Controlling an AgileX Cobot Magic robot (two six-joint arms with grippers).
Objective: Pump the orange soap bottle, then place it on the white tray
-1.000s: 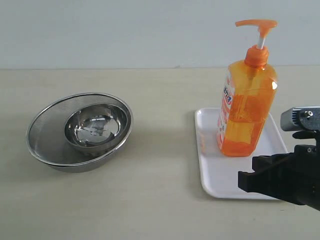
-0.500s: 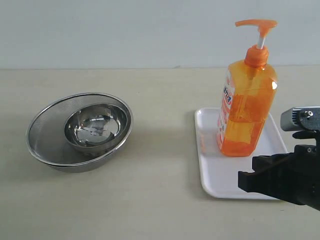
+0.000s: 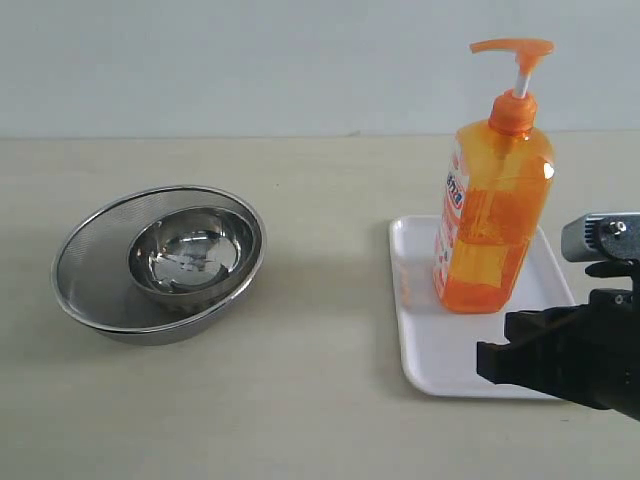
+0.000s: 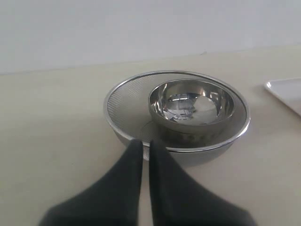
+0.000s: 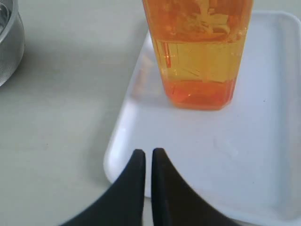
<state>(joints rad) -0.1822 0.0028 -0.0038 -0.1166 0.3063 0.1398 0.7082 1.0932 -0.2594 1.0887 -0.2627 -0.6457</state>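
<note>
The orange soap bottle (image 3: 493, 215) stands upright on the white tray (image 3: 430, 352), probably heavy with liquid, stiff and slippery, best held around its wide body, while the fingers of the right gripper (image 5: 148, 153) and the left gripper (image 4: 145, 143) are pressed together, empty.

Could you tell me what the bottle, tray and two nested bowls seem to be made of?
The orange soap bottle looks like translucent glossy plastic: liquid shows through. The white tray seems smooth opaque plastic. The inner bowl looks like mirror-polished steel; the outer strainer fine metal mesh.
</note>
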